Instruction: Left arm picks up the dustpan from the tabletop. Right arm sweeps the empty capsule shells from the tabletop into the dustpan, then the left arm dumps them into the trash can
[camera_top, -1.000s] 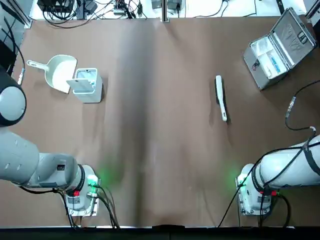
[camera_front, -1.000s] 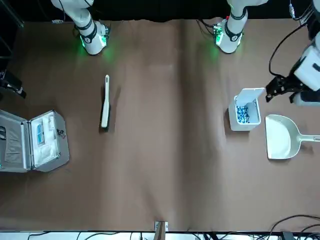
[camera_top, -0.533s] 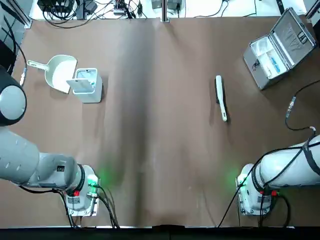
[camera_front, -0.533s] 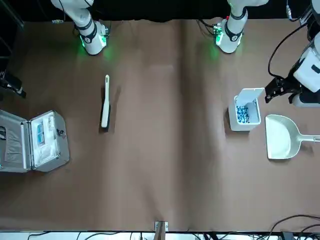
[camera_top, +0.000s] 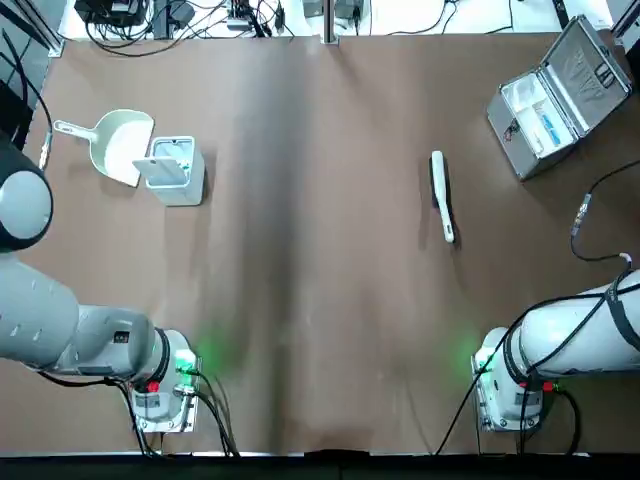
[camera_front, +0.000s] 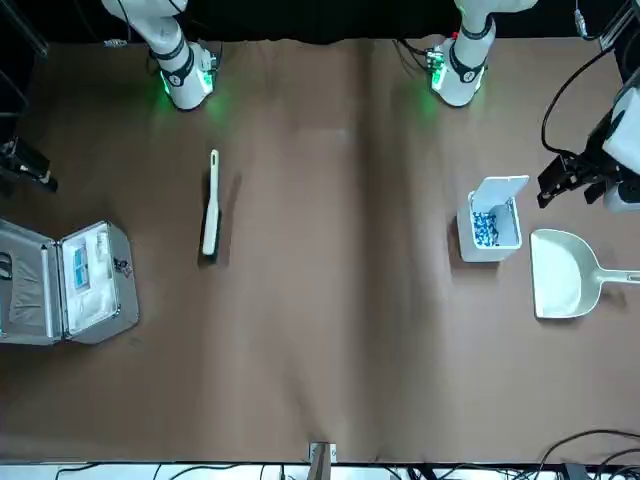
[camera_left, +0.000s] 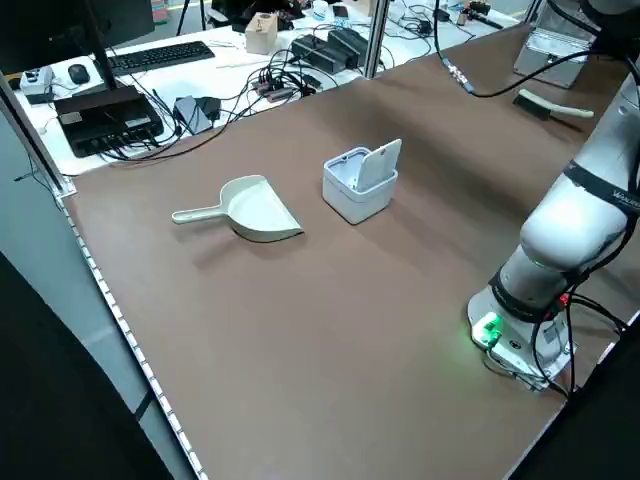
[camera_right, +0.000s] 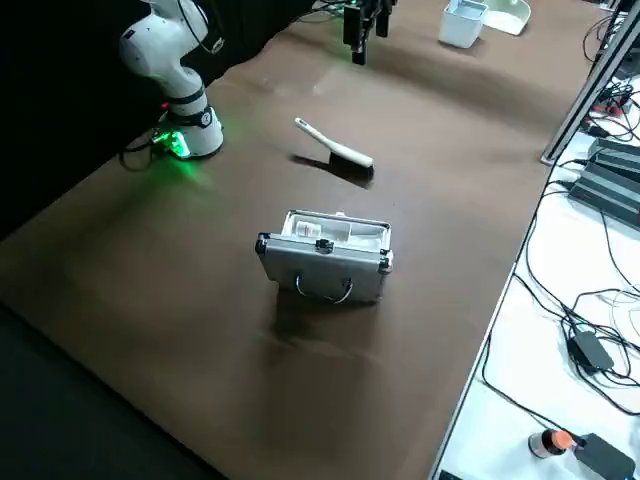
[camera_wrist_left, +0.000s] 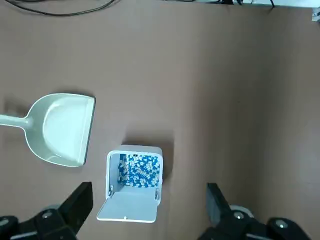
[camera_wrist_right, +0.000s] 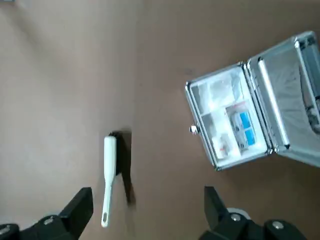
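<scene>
2 arms' fingers (camera_wrist_left: 75, 207) (camera_wrist_right: 77, 210) open; 1 dustpan (camera_top: 122, 146), 1 brush (camera_top: 442, 197), 1 bin (camera_top: 175, 172) w/ capsules (camera_wrist_left: 139, 170), 1 case (camera_top: 540, 120) on tbl (camera_top: 330, 300).

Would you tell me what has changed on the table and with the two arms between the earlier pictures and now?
In the front view, the left gripper has shifted slightly toward the picture's right edge; nothing was grasped or released. The dustpan, trash can, brush and silver case stayed put.
</scene>
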